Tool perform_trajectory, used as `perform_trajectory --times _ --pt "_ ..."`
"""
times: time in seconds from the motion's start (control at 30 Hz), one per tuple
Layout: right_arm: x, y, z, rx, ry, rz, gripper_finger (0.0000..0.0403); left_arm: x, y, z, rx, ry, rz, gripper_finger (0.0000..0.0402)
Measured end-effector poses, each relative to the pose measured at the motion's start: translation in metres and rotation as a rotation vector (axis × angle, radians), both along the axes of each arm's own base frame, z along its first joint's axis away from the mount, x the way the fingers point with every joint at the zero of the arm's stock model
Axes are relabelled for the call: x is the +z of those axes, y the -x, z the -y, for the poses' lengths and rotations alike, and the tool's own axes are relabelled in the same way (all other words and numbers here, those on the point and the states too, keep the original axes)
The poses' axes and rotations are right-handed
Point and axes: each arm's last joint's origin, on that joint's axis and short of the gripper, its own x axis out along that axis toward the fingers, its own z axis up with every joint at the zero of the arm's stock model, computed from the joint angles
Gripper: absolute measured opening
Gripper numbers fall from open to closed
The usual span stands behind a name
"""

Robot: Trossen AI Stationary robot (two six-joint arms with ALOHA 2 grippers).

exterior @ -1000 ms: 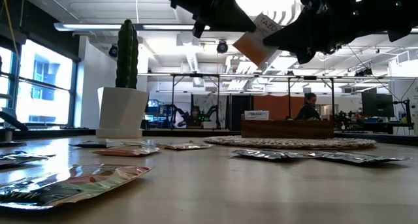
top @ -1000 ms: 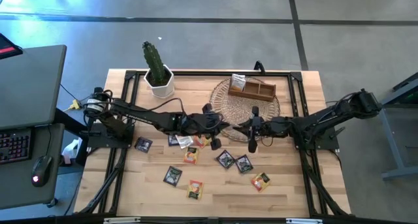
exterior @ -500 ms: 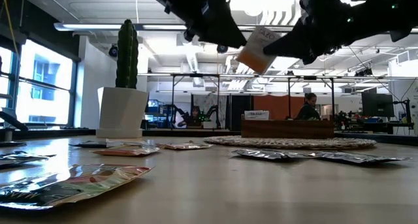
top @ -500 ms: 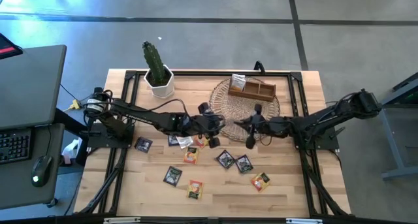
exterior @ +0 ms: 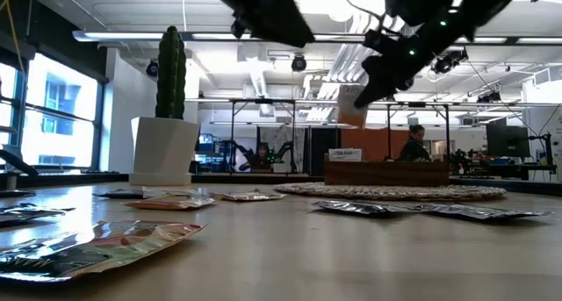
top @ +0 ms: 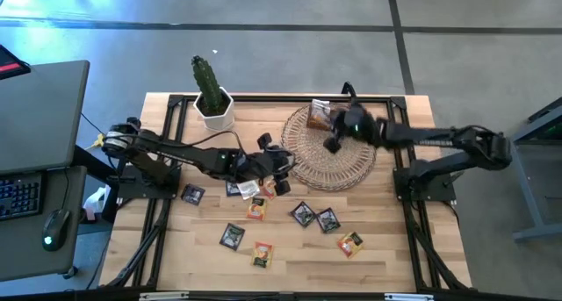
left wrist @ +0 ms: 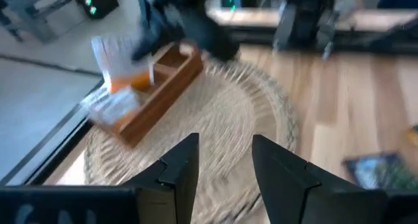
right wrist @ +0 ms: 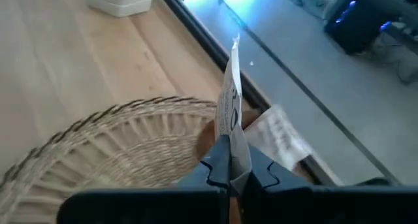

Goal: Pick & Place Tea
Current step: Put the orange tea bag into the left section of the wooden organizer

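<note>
High view: right end effector [top: 335, 136] over round woven wicker mat [top: 309, 161], beside brown wooden compartment box [top: 351, 118]. Left end effector [top: 285, 159] at mat's left edge. Flat square tea sachets [top: 303, 214] scattered on light wooden bench [top: 395, 257].

Low view: held sachet [exterior: 353, 108] hangs above box.

Left wrist view: left fingers [left wrist: 183, 162] parted, nothing between.

Right wrist view: right end effector [right wrist: 230, 166] clenched on orange-and-white sachet [right wrist: 230, 113], upright over mat.
</note>
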Motion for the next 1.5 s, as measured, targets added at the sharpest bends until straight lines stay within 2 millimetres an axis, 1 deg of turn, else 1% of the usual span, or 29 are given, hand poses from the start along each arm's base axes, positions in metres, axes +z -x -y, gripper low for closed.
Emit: perform_trajectory --times 0.03,0.1,0.2,0.27,0.33,0.43,0.6,0.73,0.87,1.07,1.13,1.23,1.3,1.4,1.47,1.5 --pt "0.005 0.0 0.009 0.017 -0.011 -0.008 0.0001 0.004 0.004 -0.001 0.007 -0.005 -0.003 0.0137" --pt "0.008 0.0 0.026 0.042 -0.049 -0.017 0.0001 0.012 0.006 -0.001 0.01 -0.002 0.03 0.0136" --pt "-0.003 -0.005 0.046 0.054 -0.108 -0.046 0.0001 0.01 0.013 -0.003 0.021 -0.021 -0.022 0.0135" --pt "-0.016 -0.009 0.057 0.062 -0.107 -0.107 0.0 0.014 0.014 -0.003 0.021 -0.022 -0.009 0.0135" --pt "-0.028 -0.014 0.063 0.086 -0.1 -0.174 0.0 0.015 0.016 -0.004 0.028 -0.028 -0.023 0.0135" --pt "-0.039 -0.02 0.071 0.102 -0.105 -0.238 0.0 0.008 0.017 -0.005 0.062 -0.058 -0.078 0.0135" --pt "-0.053 -0.025 0.084 0.1 -0.116 -0.284 0.0 0.009 0.019 -0.005 0.075 -0.067 -0.088 0.0135" --pt "-0.057 -0.025 0.093 0.079 -0.093 -0.297 0.0004 0.008 0.019 -0.005 0.075 -0.066 -0.086 0.0135" --pt "-0.058 -0.022 0.096 0.046 -0.084 -0.311 0.0028 0.008 0.019 -0.005 0.078 -0.061 -0.084 0.0135" --pt "-0.058 -0.023 0.094 0.062 -0.058 -0.335 0.0079 0.007 0.019 -0.006 0.078 -0.063 -0.097 0.0135" --pt "-0.055 -0.024 0.092 0.047 -0.035 -0.348 0.0091 0.007 0.02 -0.006 0.077 -0.064 -0.104 0.0135" --pt "-0.046 -0.024 0.087 0.013 0.039 -0.383 0.0103 0.007 0.021 -0.005 0.081 -0.04 -0.103 0.0135" --pt "-0.038 -0.024 0.082 -0.002 0.092 -0.399 0.0106 0.015 0.033 -0.007 0.072 -0.001 -0.105 0.0135" --pt "-0.022 -0.022 0.072 0.006 0.132 -0.385 0.0107 0.041 0.052 -0.009 0.052 0.058 -0.028 0.0135" --pt "-0.01 -0.02 0.063 0.024 0.136 -0.353 0.0107 0.046 0.074 -0.012 0.066 0.06 -0.081 0.0135" --pt "-0.004 -0.017 0.059 0.027 0.122 -0.329 0.0108 0.05 0.079 -0.013 0.078 0.07 -0.072 0.0135"
